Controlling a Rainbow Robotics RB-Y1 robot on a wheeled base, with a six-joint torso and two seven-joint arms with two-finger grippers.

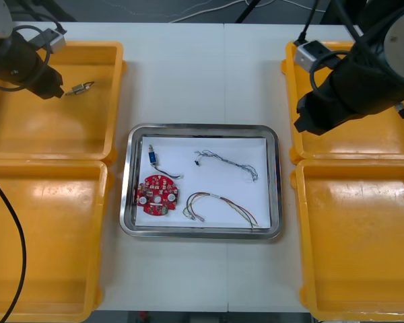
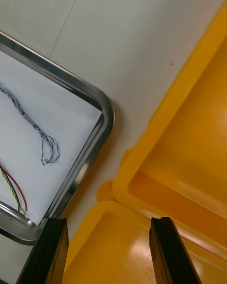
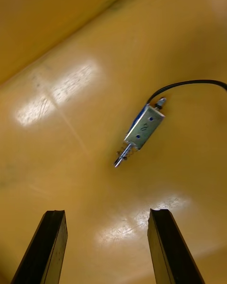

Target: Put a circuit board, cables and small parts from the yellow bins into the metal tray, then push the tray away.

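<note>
Flanking the tray [image 1: 200, 126] on the light table [image 1: 202, 67] — left gripper [image 3: 106, 213], right gripper [image 2: 109, 220], fingers [image 3: 49, 241] spread.

Light table [image 1: 202, 74], seam down middle; dark floor [image 1: 155, 10] beyond far edge, pale cords [image 1: 214, 7] lying across it.

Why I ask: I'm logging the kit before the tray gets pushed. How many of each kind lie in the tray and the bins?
Round red circuit board: 1, in the metal tray
Twisted blue and white cable: 1, in the tray
Red and yellow cable: 1, in the tray
Small metal parts with black leads: 2, tray part and bin part in the left far yellow bin
Total: 5
</note>
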